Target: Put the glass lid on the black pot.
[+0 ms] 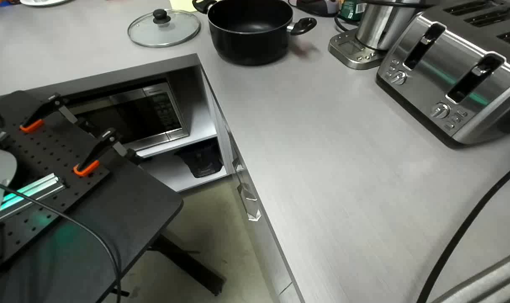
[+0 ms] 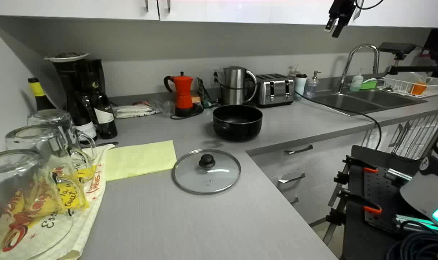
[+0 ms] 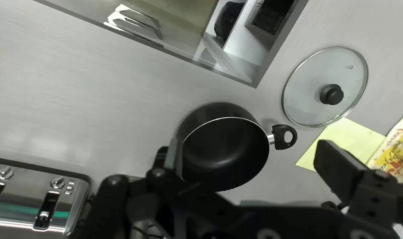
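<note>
The glass lid lies flat on the grey counter, dark knob up, in both exterior views [image 1: 164,31] [image 2: 206,177] and in the wrist view [image 3: 307,86]. The black pot stands upright and uncovered beside it, also in both exterior views [image 1: 249,46] [image 2: 237,126] and in the wrist view [image 3: 221,149]. My gripper [image 2: 333,31] is high above the counter, in front of the upper cabinets, well away from lid and pot. In the wrist view the gripper [image 3: 249,151] has its fingers wide apart with nothing held. The fingers hide part of the pot's near side there.
A toaster [image 2: 275,90] and steel kettle [image 2: 234,86] stand behind the pot. A red moka pot [image 2: 183,92], yellow paper [image 2: 141,159], wine bottles [image 2: 104,112] and glass mugs [image 2: 34,151] are around the corner. The counter's inner corner [image 1: 198,59] lies near the lid and pot.
</note>
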